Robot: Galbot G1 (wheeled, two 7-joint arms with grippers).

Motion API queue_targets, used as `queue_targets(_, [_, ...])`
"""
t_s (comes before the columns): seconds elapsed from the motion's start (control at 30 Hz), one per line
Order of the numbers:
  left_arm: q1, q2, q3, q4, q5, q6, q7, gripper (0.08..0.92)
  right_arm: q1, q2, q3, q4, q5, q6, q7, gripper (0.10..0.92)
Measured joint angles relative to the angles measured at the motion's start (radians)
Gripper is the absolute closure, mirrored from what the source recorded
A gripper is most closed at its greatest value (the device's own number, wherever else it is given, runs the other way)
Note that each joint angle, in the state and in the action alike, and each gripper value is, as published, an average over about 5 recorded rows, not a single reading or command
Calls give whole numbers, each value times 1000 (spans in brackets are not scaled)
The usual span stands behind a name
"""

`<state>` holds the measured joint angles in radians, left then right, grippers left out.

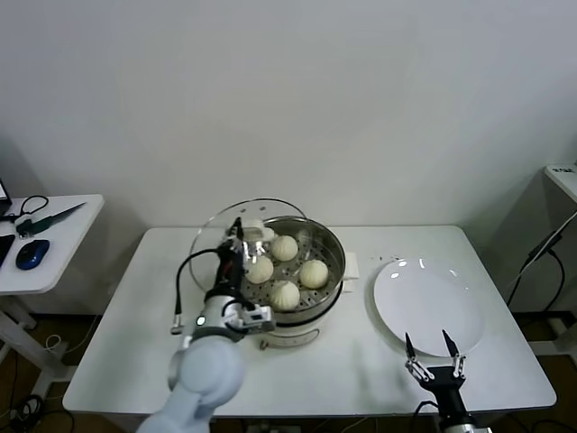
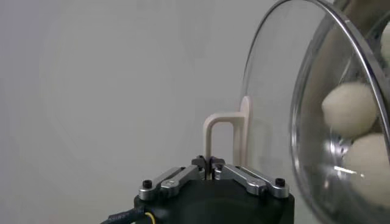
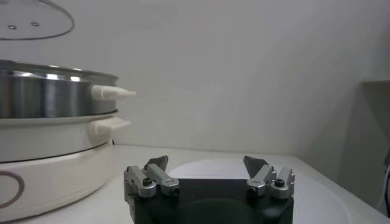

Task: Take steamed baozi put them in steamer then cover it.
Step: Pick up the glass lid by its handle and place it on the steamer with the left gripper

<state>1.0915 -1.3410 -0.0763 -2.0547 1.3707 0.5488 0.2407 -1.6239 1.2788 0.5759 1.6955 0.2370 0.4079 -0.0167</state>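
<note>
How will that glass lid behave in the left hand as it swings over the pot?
The cover is probably fragile: clear glass in a metal rim. The left hand pinches only its thin handle, so it may pivot. It hangs tilted beside the steamer, likely rim-heavy.

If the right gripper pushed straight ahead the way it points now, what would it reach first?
Most likely the white plate: the open right gripper sits just short of its near rim, fingers aimed across it. If it passes above the plate, only the wall shows beyond.

We read this as a lab or test room | bare white wall [image 1: 361,108], plain white table [image 1: 135,343] | side desk [image 1: 45,262] with computer mouse [image 1: 32,253], loose cables [image 1: 27,206].
</note>
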Motion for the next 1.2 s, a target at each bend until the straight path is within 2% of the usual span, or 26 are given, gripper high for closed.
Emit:
queue_targets(0.23, [-21, -120, 47, 97, 122, -8, -20, 869, 2, 1, 15, -12, 6, 12, -3, 203])
queue_targets(0.4, [-34, -173, 59, 171, 183, -17, -41, 869, 3, 4, 25, -18, 14, 20, -6, 203])
queue_targets(0.83, [-34, -248, 76, 267, 246, -9, -57, 869, 10, 10, 29, -31, 17, 28, -7, 203])
queue_targets(1.2, [-25, -248, 73, 280, 273, -8, -51, 869, 7, 13, 33, -31, 16, 37, -7, 203])
